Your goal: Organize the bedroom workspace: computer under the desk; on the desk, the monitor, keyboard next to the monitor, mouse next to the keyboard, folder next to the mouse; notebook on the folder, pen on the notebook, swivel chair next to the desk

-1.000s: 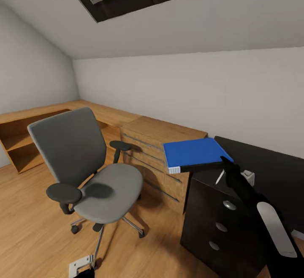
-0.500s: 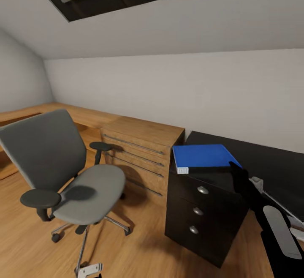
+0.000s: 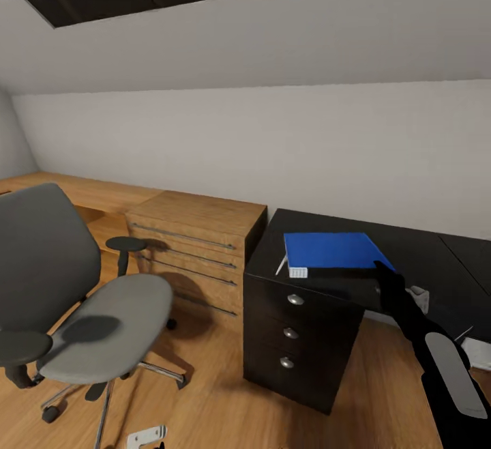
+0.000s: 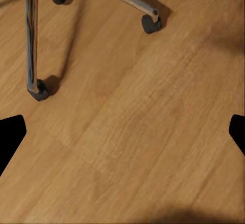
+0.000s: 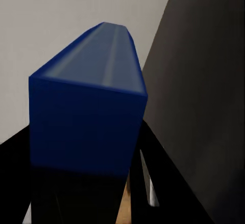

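Blue fills my right wrist view: the folder (image 5: 87,111) sits clamped in my right gripper (image 5: 81,183), one corner edge of it running away from the camera, with white wall on one side and black worktop on the other. From the head view, my right gripper (image 3: 383,273) grasps the folder (image 3: 334,251) at its near right corner and holds it roughly level over the left end of the black counter (image 3: 416,251), above the drawer unit (image 3: 293,336) with its three round silver knobs; I cannot tell whether the folder touches the top or hangs just above it. A slim white pen (image 3: 280,265) pokes out under the folder's left edge. Left of the counter, just beside it, stands a wooden chest (image 3: 198,244) with bar handles. Further left the swivel chair (image 3: 88,319) is on the wood floor (image 3: 204,408), well apart from the counter, seat bare. My left gripper (image 4: 122,132) hangs spread wide over the floor near the chair's chrome legs and castors (image 4: 151,23), grasping nothing.
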Robot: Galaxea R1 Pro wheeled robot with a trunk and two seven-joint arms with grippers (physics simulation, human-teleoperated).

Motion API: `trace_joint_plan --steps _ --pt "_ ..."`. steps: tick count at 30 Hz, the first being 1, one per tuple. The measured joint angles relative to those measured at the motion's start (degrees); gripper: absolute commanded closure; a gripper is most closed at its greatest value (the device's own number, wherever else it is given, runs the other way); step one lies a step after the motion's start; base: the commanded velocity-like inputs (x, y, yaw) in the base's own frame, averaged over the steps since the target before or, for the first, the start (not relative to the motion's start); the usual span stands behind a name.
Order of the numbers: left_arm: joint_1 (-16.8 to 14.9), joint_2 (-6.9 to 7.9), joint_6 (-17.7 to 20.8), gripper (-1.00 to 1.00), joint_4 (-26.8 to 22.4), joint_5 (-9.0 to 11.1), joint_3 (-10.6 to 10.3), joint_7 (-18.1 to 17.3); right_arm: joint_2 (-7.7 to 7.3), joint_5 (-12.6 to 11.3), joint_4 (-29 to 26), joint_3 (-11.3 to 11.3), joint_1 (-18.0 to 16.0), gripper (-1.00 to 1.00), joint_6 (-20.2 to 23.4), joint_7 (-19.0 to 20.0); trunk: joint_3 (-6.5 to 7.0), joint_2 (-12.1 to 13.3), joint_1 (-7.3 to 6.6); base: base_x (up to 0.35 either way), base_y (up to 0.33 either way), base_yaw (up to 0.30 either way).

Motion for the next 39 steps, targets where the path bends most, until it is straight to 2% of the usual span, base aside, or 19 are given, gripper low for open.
trace_joint_plan --steps 6,11,15,17,20,27,31,39 --pt "0.0 0.00 0.0 -1.00 0.0 0.0 -0.1 0.0 -0.13 0.0 0.6 0.0 0.0 1.00 -2.0 0.0 0.00 0.0 0.00 0.000 0.000 -0.297" --pt "0.0 -0.38 0.0 -1.00 0.1 0.1 -1.9 0.0 -0.23 -0.1 4.8 -0.3 -0.1 1.00 -5.0 0.0 0.00 0.0 0.00 0.000 0.000 -0.298" --pt "0.0 -0.69 0.0 -1.00 0.3 0.2 -2.4 0.0 -0.03 -0.2 5.5 -0.8 -0.1 1.00 -11.3 -0.1 0.00 0.0 0.00 0.000 0.000 -0.298" --pt "0.0 -0.76 0.0 -1.00 0.3 0.2 -2.4 0.0 0.11 -0.1 5.8 -0.9 -0.1 1.00 -17.6 -0.2 0.00 0.0 0.00 0.000 0.000 -0.297" --pt "0.0 -0.78 0.0 -1.00 0.3 0.2 -2.4 0.0 0.15 -0.2 5.9 -0.8 -0.1 1.00 -23.0 -0.2 0.00 0.0 0.00 0.000 0.000 -0.292" --pt "0.0 -0.79 0.0 -1.00 0.5 0.2 -2.4 0.0 0.47 -0.6 6.5 -0.4 -0.1 1.00 -33.0 -0.1 0.00 0.0 0.00 0.000 0.000 -0.282" --pt "0.0 -0.87 0.0 -1.00 0.5 0.2 -2.5 0.0 1.21 -0.7 9.2 -0.3 -0.2 1.00 -38.8 0.2 0.00 0.0 0.00 0.000 0.000 -0.273" --pt "0.0 -1.64 0.0 -1.00 0.6 0.1 -2.4 0.0 1.37 -0.7 13.1 -0.2 -0.5 1.00 -41.2 0.2 0.00 0.0 0.00 0.000 0.000 -0.271"
